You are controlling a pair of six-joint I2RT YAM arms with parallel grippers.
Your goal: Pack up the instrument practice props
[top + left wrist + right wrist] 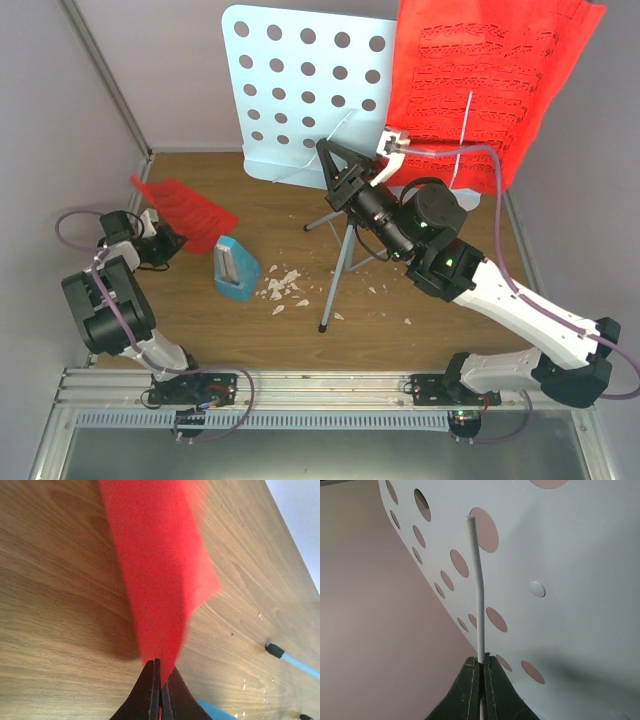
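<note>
The pale-blue music stand stands at the back, with its hole-punched plate (300, 90) above its tripod legs (345, 260). My right gripper (326, 150) is shut on a thin white wire arm (479, 605) just in front of the plate (570, 580); its tips (482, 661) pinch the wire. Large red sheet-music pages (490, 80) hang at the back right. My left gripper (165, 240) is shut on another red page (185, 208), which stretches away over the wood (160, 580) from its tips (161, 667). The small blue box (235, 268) stands beside it. I cannot make out the clear triangular piece.
Small white scraps (285, 285) lie on the wooden table between the blue box and the stand's legs. A stand leg with a black foot (274, 650) shows in the left wrist view. Pale walls close in the table on three sides.
</note>
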